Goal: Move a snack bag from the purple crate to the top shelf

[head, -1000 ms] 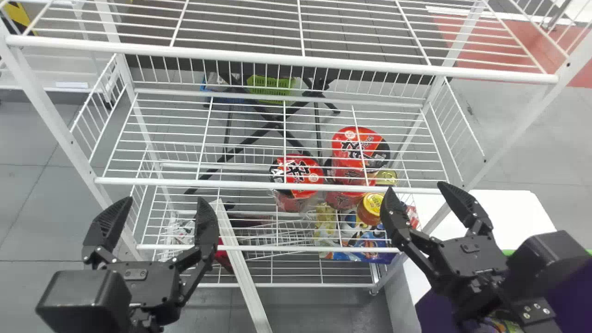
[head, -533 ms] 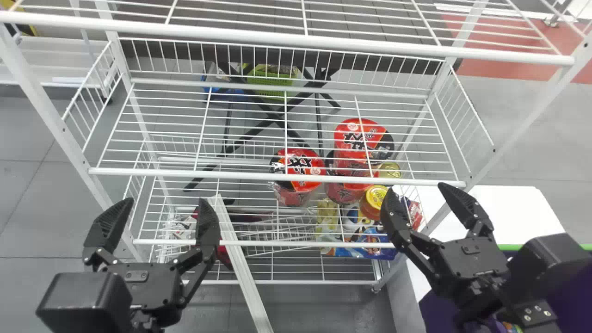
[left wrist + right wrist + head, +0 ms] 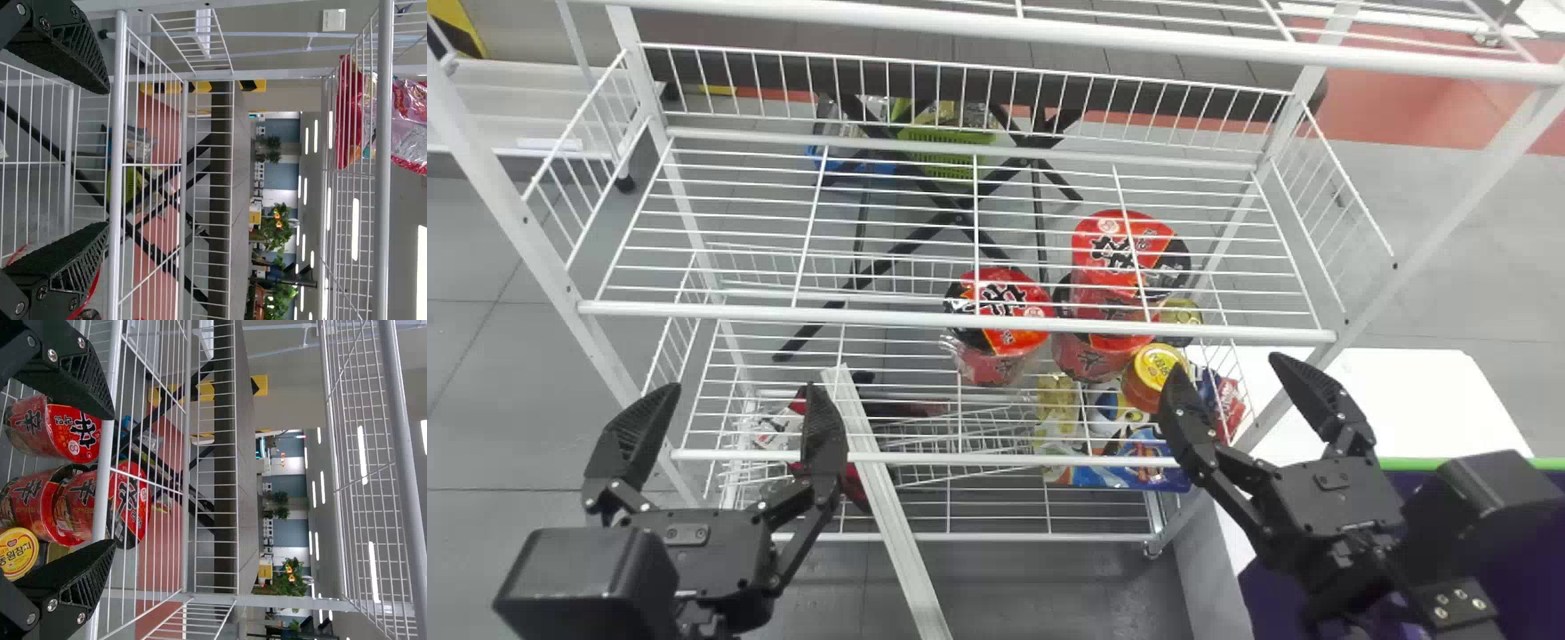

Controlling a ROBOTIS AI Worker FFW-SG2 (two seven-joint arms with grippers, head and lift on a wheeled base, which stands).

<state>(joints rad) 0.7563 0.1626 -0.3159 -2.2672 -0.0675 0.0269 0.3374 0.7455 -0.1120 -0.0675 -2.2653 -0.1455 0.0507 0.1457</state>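
Observation:
In the head view my left gripper [image 3: 743,391] stands open before the rack's left part, nothing between its fingers; the left wrist view shows the same gripper [image 3: 107,159]. My right gripper [image 3: 1229,364], open and holding nothing, is at the rack's right front in the head view; its parted fingers also flank a gap in the right wrist view [image 3: 113,480]. The purple crate [image 3: 1276,591] lies at lower right, partly hidden by the right arm. The top shelf [image 3: 996,25] crosses the head view's upper edge. Red and pink snack bags [image 3: 350,113] rest on it in the left wrist view.
Red noodle cups [image 3: 1000,311] and a yellow-lidded can [image 3: 1156,366] sit inside the rack, above colourful bags [image 3: 1138,476]. A white post [image 3: 885,498] leans near the left gripper. A white table [image 3: 1423,391] adjoins the rack's right side.
In the head view the rack's rails have shifted upward and spread wider, and more of the crate's green rim shows. Both grippers have kept their places in that view and stayed open.

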